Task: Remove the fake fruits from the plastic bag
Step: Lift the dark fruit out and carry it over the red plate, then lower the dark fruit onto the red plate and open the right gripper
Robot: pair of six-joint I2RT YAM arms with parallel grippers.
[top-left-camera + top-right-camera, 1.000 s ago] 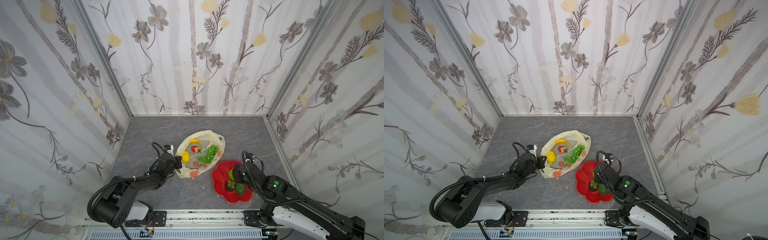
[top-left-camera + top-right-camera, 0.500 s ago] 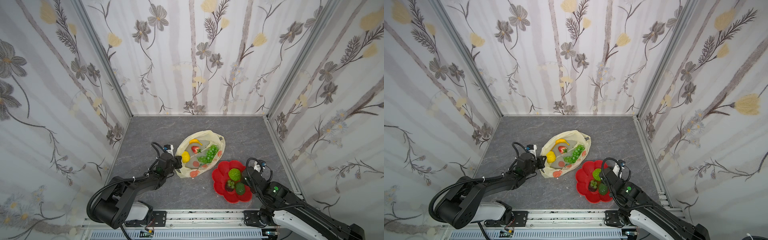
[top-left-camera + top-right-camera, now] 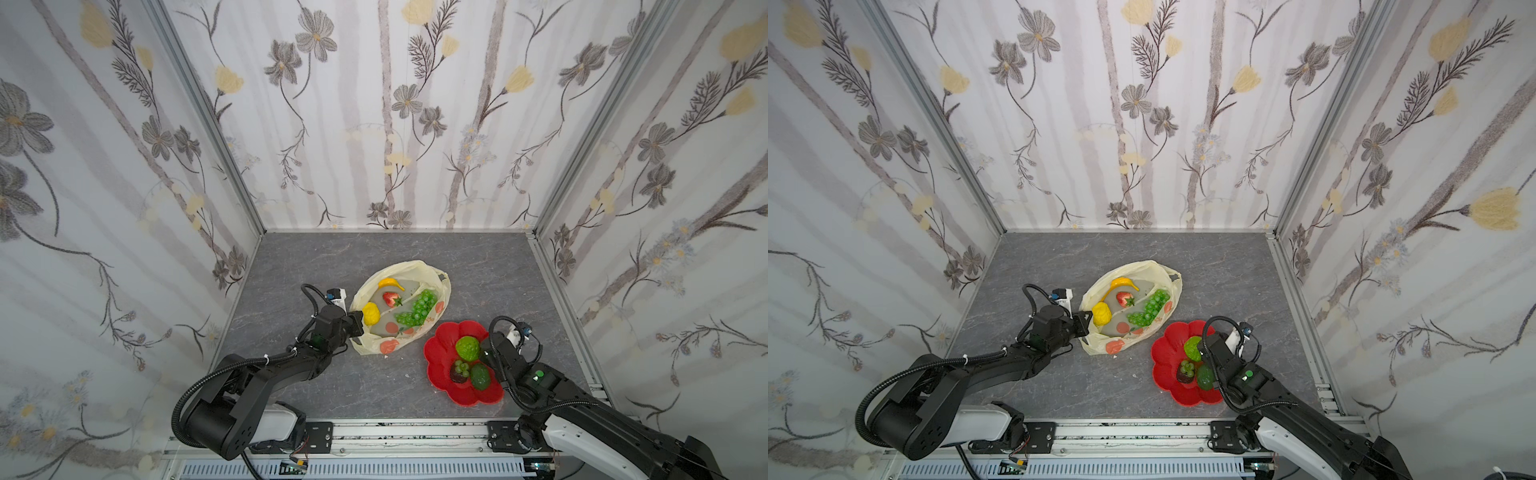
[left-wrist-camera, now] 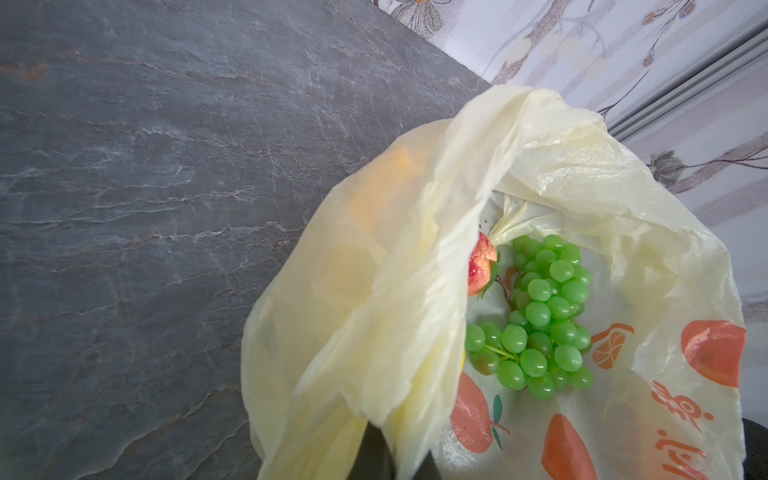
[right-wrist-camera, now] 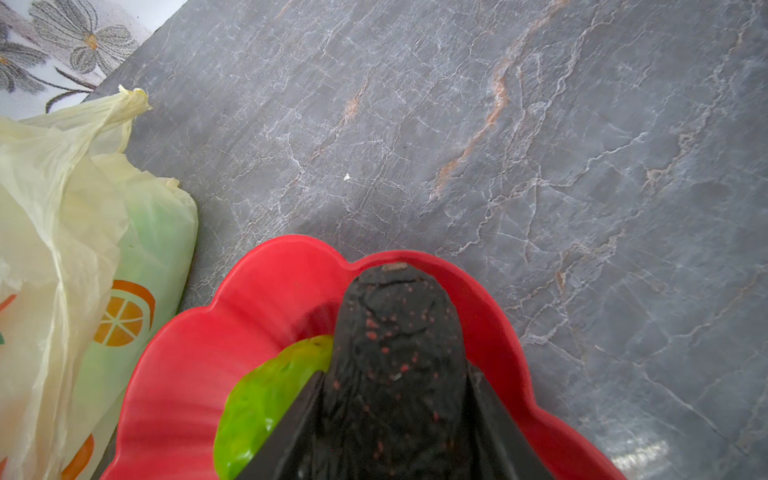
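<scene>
Currently the emptying is running partway through. The left tool [image 3: 358, 325] is clamping shut on the left rim of the plastic bag [image 3: 419, 266] and is propping its mouth open. The bag is lying on the table [image 3: 374, 390], just beside the red dish [image 3: 436, 365], on its far-left side. The banana [image 3: 390, 284], strawberry [image 3: 390, 299], lemon [image 3: 371, 312] and grape bunch [image 3: 417, 309] are lying inside it.

The right tool [image 5: 395, 386] is gripping a blackish fruit [image 5: 395, 316] flecked with red. It is holding this over the right side of the dish, just beside the lime-green fruit [image 3: 467, 348]. The avocado [image 3: 480, 376] is sitting nearer in the dish.

The step in hand is probably the drop-off. The next move is calling for lowering the blackish fruit into a bare part of the dish and parting the jaws. After that the right arm should be reaching far-left to the bag mouth, probably for the grape bunch, which is lying closest to it.
</scene>
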